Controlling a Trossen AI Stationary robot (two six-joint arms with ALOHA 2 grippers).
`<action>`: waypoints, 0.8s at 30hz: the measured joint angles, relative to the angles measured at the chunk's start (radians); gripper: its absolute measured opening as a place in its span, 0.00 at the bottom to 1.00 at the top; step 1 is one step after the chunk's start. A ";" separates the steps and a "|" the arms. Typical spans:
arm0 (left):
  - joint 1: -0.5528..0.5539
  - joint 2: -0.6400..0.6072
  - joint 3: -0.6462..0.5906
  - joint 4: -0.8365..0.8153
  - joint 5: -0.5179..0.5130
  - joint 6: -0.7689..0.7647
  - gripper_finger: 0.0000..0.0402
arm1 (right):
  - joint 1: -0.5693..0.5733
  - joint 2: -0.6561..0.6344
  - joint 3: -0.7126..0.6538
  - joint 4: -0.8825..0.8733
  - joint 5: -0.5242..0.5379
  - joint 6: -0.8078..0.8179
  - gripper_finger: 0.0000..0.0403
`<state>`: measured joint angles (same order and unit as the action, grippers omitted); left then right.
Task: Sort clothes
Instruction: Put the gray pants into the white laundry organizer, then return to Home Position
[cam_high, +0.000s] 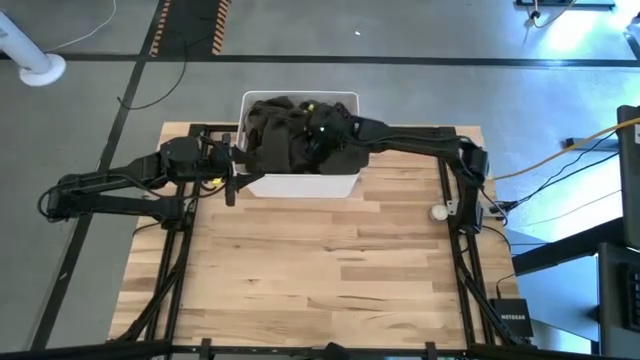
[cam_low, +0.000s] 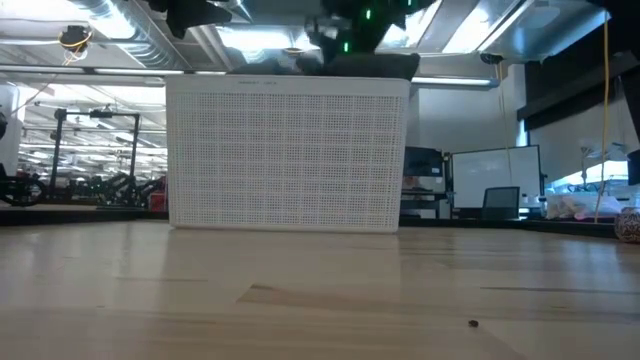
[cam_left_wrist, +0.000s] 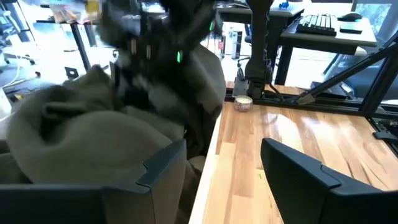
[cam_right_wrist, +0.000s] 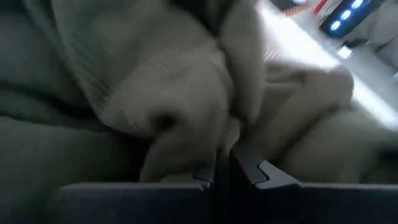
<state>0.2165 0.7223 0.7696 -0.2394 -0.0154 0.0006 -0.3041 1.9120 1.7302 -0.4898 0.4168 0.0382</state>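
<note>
A heap of dark clothes (cam_high: 285, 135), olive-green and black, fills the white bin (cam_high: 300, 186) at the table's far middle; the bin's perforated front wall stands in the low view (cam_low: 290, 160). My right gripper (cam_high: 318, 130) reaches down into the heap and is shut on olive-green cloth (cam_right_wrist: 174, 99). My left gripper (cam_high: 236, 172) is open at the bin's near left corner. In the left wrist view (cam_left_wrist: 230, 180) one finger stands over the olive garment (cam_left_wrist: 81, 130) and the other over the table. My right gripper pinches a bunched fold of the olive-green cloth (cam_right_wrist: 221, 140) between its two fingers, from above, slanting down into the bin. The cloth lies on the heap around the fingertips (cam_right_wrist: 208, 171). I cannot tell whether it holds one layer or several.
A small round object (cam_high: 438, 211) lies on the table near the right arm's base, and also shows in the left wrist view (cam_left_wrist: 242, 104). Bare wooden tabletop (cam_high: 320, 270) spreads from the bin to the near edge. Black frame rails run along both table sides.
</note>
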 joint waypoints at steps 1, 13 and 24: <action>0.000 0.000 0.000 0.000 0.000 0.000 0.51 | -0.003 0.012 -0.023 0.011 -0.021 0.012 0.06; 0.000 0.000 0.000 -0.007 0.000 0.002 0.51 | 0.009 0.031 -0.004 -0.026 -0.085 0.071 0.29; 0.000 0.000 0.000 -0.014 0.000 -0.002 0.51 | 0.058 -0.065 0.255 -0.266 -0.150 0.033 0.59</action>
<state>0.2165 0.7224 0.7696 -0.2535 -0.0154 -0.0016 -0.2463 1.8475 1.9855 -0.7557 0.2665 0.0714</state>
